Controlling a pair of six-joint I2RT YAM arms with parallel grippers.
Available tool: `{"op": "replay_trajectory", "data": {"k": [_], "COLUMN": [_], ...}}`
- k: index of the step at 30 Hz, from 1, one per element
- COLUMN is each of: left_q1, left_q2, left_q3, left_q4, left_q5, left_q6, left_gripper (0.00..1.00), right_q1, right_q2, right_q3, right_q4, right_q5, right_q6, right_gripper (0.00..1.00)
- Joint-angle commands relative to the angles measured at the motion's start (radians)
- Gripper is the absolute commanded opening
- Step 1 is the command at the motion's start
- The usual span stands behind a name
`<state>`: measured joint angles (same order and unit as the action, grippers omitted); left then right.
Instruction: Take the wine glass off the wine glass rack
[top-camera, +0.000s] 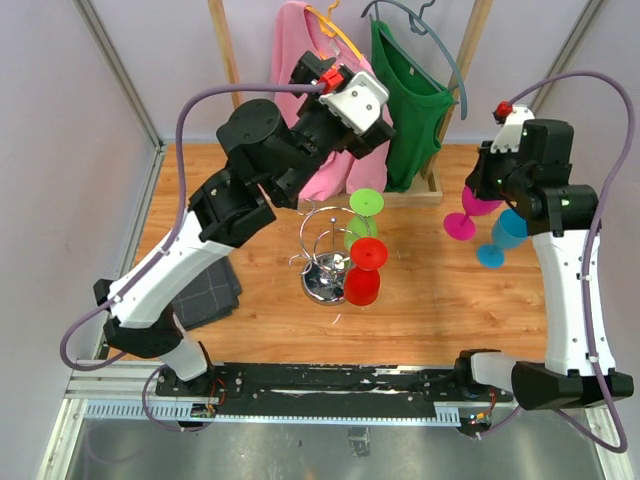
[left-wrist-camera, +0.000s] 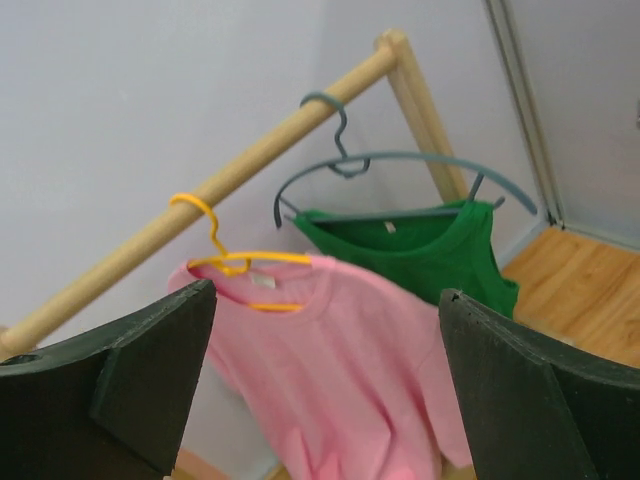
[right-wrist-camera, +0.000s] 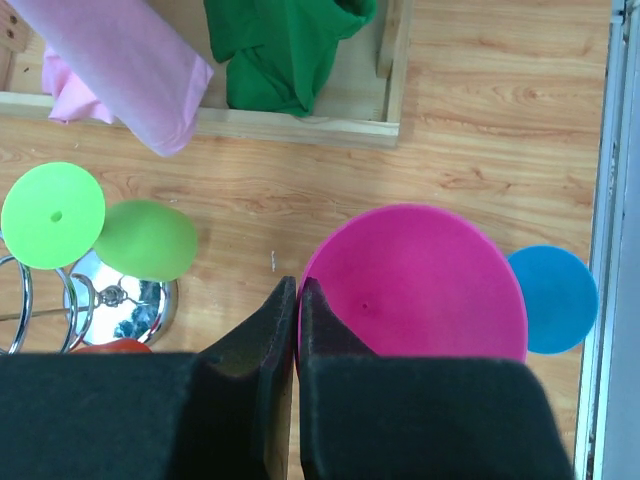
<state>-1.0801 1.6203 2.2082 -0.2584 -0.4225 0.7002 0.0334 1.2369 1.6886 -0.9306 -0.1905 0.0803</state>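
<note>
Hanging on wine glass rack (top-camera: 322, 272) at frame centre: green wine glass (top-camera: 365, 203) and red wine glass (top-camera: 364, 285), neither removed yet. Magenta wine glass (top-camera: 459, 226) and blue wine glass (top-camera: 492, 254) are seen off rack at right, over worktop (top-camera: 420, 300). Right hand (right-wrist-camera: 298, 285) is closed tight on magenta wine glass, holding it up in the air. Left hand (left-wrist-camera: 327, 295) is spread wide, empty, raised at upper centre before hung shirts (left-wrist-camera: 350, 350). Task is judged partly done: two glasses left on rack.
</note>
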Motion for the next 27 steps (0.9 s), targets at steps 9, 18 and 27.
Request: {"op": "replay_trajectory", "data": {"k": [9,18,27], "left_q1": [0.223,0.254,0.263], "left_q2": [-0.266,-0.326,-0.3], "left_q3": [-0.266,-0.351,-0.322], "left_q4": [-0.299,-0.353,-0.376], "left_q5": [0.074,0.154,0.169], "left_q6": [-0.411,-0.48,-0.486], "left_gripper": [0.97,0.98,0.98], "right_q1": [0.135,0.135,0.134], "right_q2": [-0.152,-0.149,-0.095], "right_q3": [-0.462,-0.625,-0.714], "right_q4": [0.423,0.584,0.668], "right_q5": [0.302,0.325,0.341], "right_q6": [-0.042,-0.034,0.014], "right_gripper": [0.01,0.01,0.01]}}
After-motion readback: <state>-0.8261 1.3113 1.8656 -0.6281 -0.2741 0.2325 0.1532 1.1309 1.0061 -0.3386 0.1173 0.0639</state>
